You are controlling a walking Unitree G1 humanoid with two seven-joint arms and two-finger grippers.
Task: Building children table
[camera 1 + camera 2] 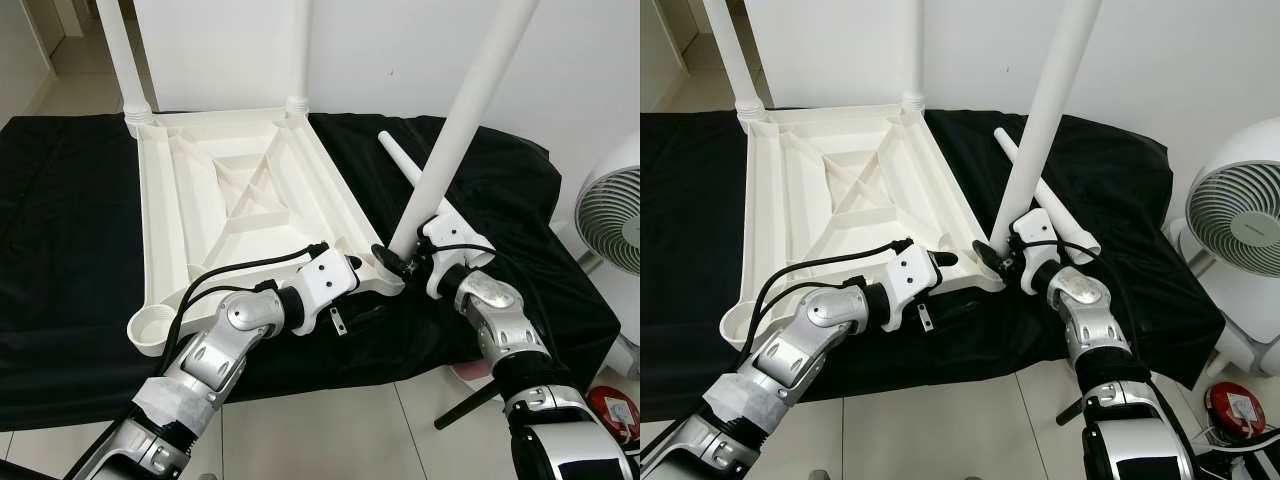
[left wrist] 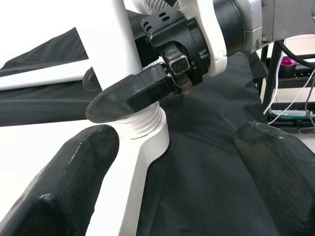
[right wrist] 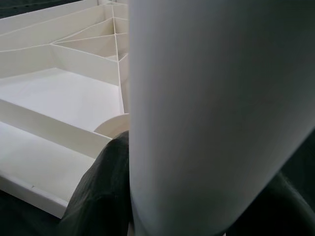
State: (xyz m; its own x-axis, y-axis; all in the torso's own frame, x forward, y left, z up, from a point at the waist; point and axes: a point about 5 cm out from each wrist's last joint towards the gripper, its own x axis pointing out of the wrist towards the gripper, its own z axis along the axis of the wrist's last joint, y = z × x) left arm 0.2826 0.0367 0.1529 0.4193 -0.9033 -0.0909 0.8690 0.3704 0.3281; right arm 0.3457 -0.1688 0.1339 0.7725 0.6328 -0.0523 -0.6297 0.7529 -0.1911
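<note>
Left eye view: I have the right gripper [image 1: 392,262] clamped on a white table leg [image 1: 470,105] at the near right corner of the upturned white tabletop [image 1: 240,190].

The tabletop lies underside up on a black cloth [image 1: 60,230], with two legs already standing in its far corners. The leg I hold tilts up to the right, its threaded foot seated at the corner socket [image 2: 142,135]. My left gripper [image 1: 352,318] sits just beside that corner on the near side, fingers spread wide and holding nothing. A spare leg [image 1: 405,160] lies on the cloth behind, and a fan [image 1: 610,215] stands at far right.
</note>
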